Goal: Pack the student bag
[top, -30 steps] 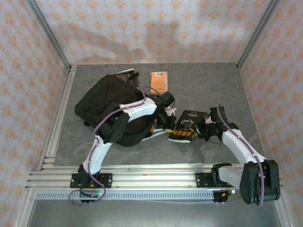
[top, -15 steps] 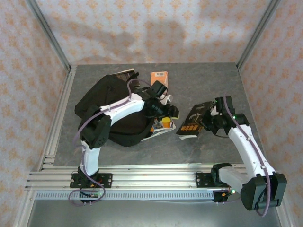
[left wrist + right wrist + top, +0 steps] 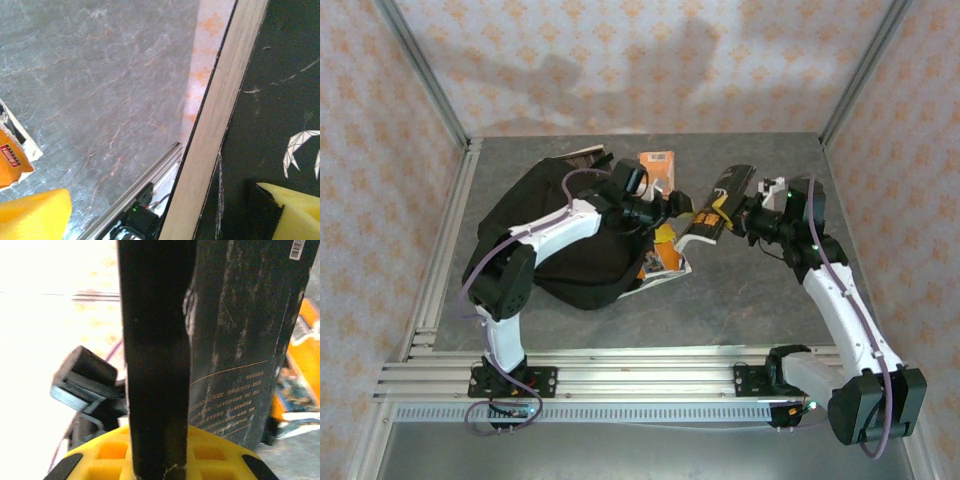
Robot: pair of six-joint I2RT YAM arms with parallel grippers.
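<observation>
We hold the black book (image 3: 723,195) off the table in the right gripper (image 3: 745,213), which is pinched on the book's right end. Its long axis slants from far right to near left. The left gripper (image 3: 680,215) stands wide, its fingers (image 3: 35,215) on either side of the book's page edge. The student bag (image 3: 545,230) lies on the table to the left of both grippers. It is nearer the left arm, which reaches across it. We judge that the book must travel left.

A matte grey, marble-veined tabletop (image 3: 770,300) lies inside three upright walls of pale pink wallpaper printed with small orange floral motifs (image 3: 620,60). Slim silver aluminium posts (image 3: 420,75) mark the back corners, and ribbed silver aluminium rails (image 3: 650,375) run along the near edge. Soft grey shadows (image 3: 560,85) fall across the back wall.
</observation>
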